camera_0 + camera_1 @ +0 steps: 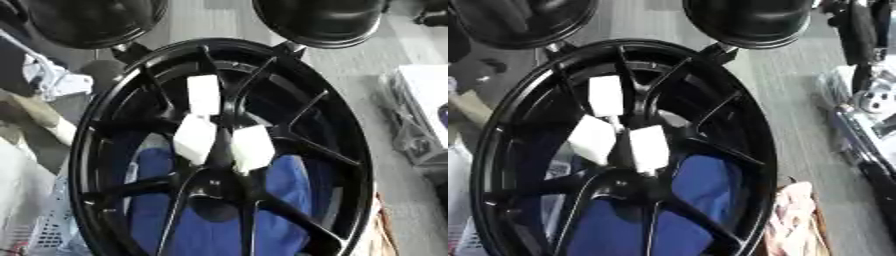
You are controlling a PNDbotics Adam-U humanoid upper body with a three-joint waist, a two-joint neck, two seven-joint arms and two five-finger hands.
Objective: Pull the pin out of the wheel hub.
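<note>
- Wheel hub (pixel 214 192) sits just below the middle of both views, at the centre of a black spoked wheel (pixel 87 150) that fills most of the frame, with its far rim toward 12 o'clock.
- Three white blocks cluster just above the hub: one upright at 12 o'clock (pixel 204 94), one tilted at 11 o'clock (pixel 194 138) and one tilted at 1 o'clock (pixel 253 148). The two lower ones flank a dark stem running down to the hub.
- You cannot tell from these views which block, if any, is the pin. Confirm that before you commit to a pull.
- Your left hand is only a white blur at the far left of the left view, and your right hand cannot be made out, so whether the fingers are spread, pressed together or pinching something cannot be told.
- Blue cloth (pixel 201 227) shows through the spokes at 6 o'clock, and two black domes (pixel 319 20) hang past the rim at 11 and 1 o'clock.
- To do this step well, you should probably come in between the spokes and close on the pin near its base.
- Draw along the pin's own axis rather than sideways, since an angled pull may jam it against the bore.
- Watch the narrow spoke gaps, which are likely to catch your fingers.
</note>
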